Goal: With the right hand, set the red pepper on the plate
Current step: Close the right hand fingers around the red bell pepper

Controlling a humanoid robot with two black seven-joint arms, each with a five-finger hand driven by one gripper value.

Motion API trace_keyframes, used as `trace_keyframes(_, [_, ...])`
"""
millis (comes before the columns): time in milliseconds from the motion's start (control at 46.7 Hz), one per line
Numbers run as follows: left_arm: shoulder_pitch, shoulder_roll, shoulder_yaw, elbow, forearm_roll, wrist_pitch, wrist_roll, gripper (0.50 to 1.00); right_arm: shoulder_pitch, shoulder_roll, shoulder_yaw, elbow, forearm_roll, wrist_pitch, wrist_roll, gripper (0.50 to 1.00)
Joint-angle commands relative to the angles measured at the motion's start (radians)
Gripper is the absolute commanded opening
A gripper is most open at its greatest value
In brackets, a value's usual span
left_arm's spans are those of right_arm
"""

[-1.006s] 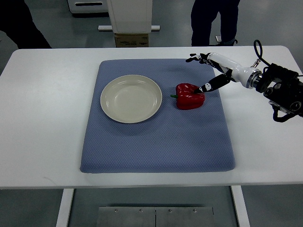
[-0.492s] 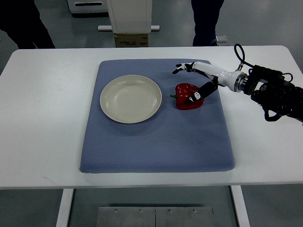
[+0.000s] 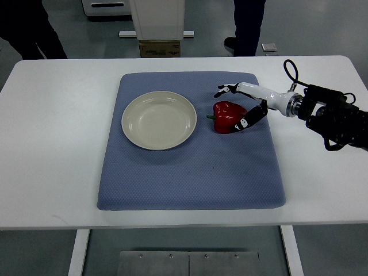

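While the plate point(image 3: 159, 119) sits bare on the left half of the blue mat point(image 3: 190, 167), the pepper point(image 3: 227, 117) lies just to its right, still on the mat and apart from the plate's rim, its green stem pointing toward the plate. Right of that, my right hand point(image 3: 244, 106) reaches in around the pepper: white fingers point(image 3: 227, 89) spread past its far side, the dark thumb against its near right flank. I do not grip it. Two people's legs stand beyond the white table point(image 3: 52, 144).
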Motion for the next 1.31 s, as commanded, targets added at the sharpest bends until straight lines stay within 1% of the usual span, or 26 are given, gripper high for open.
trace_keyframes(0, [0.0,0.0,0.0,0.0,0.0,0.0,-0.001,1.0,-0.002,0.002,0.0,0.0,0.0,0.0,0.0,1.0])
trace_keyframes(342, [0.0,0.0,0.0,0.0,0.0,0.0,0.001,1.0,-0.002,0.015,0.0,-0.001,0.0,-0.003,0.0,1.0])
trace_keyframes(621, [0.0,0.0,0.0,0.0,0.0,0.0,0.001,1.0,-0.02,0.052,-0.001,-0.055,0.0,-0.012,0.0,1.0])
trace_keyframes(984, [-0.001,0.0,0.0,0.0,0.0,0.0,-0.001,1.0,-0.034,0.058,-0.018,-0.067,0.0,-0.012,0.0,0.996])
trace_keyframes(1113, [-0.001,0.0,0.0,0.0,0.0,0.0,0.001,1.0,-0.035,0.06,-0.023,-0.067,0.0,-0.014,0.0,0.929])
trace_keyframes(1220, [-0.001,0.0,0.0,0.0,0.0,0.0,0.001,1.0,-0.035,0.058,-0.024,-0.067,0.0,-0.014,0.0,0.816])
trace_keyframes(1284, [0.0,0.0,0.0,0.0,0.0,0.0,0.001,1.0,-0.035,0.058,-0.023,-0.067,0.0,-0.014,0.0,0.715])
